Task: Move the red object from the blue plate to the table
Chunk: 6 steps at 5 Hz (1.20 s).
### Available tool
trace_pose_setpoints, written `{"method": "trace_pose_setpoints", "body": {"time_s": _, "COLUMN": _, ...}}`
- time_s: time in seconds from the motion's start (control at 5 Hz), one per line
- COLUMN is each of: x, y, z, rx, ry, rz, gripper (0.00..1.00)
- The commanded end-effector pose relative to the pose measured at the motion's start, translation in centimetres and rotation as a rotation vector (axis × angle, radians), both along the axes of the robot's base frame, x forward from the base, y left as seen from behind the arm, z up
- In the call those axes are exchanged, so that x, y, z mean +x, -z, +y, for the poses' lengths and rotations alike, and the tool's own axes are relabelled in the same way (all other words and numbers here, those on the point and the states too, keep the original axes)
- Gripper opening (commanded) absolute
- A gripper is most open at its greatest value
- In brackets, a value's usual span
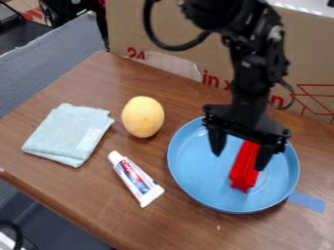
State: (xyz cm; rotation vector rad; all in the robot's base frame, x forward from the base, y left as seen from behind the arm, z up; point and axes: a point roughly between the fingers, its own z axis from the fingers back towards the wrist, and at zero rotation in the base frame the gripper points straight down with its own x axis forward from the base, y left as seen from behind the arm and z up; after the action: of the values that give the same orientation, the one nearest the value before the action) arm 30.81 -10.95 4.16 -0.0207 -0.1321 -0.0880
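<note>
The red block (pixel 244 166) is lying in the blue plate (pixel 196 171), right of centre; the claw (pixel 243 145) is hovering over it, spread wide and holding nothing, apparently having just let go of it after setting it down in the plate

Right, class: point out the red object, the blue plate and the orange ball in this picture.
red object (pixel 245 168): camera view, middle of the block's visible face.
blue plate (pixel 193 172): camera view, bare floor on its left side.
orange ball (pixel 143 115): camera view, centre of the ball.
</note>
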Motion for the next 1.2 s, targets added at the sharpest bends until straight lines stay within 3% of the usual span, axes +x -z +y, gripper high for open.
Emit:
{"method": "trace_pose_setpoints", "body": {"time_s": 0.0, "x": 1.2, "y": -0.4, "z": 0.2, "rx": -0.021, "ry": 0.003, "rz": -0.01, "gripper": 1.0}}
{"method": "trace_pose_setpoints", "body": {"time_s": 0.2, "x": -0.5, "y": -0.7, "z": 0.7, "rx": -0.028, "ry": 0.006, "rz": -0.017, "gripper": 1.0}}
{"method": "trace_pose_setpoints", "body": {"time_s": 0.4, "x": -0.2, "y": -2.7, "z": 0.6, "rx": -0.033, "ry": 0.031, "rz": -0.027, "gripper": 1.0}}
{"method": "trace_pose_setpoints", "body": {"time_s": 0.6, "x": 0.7, "y": -5.6, "z": -0.5, "rx": -0.058, "ry": 0.053, "rz": -0.048, "gripper": 1.0}}
{"method": "trace_pose_setpoints", "body": {"time_s": 0.8, "x": 1.4, "y": -8.7, "z": -0.4, "rx": -0.062, "ry": 0.095, "rz": -0.034, "gripper": 1.0}}
{"method": "trace_pose_setpoints", "body": {"time_s": 1.0, "x": 1.5, "y": -9.1, "z": 0.3, "rx": -0.058, "ry": 0.1, "rz": -0.022, "gripper": 1.0}}
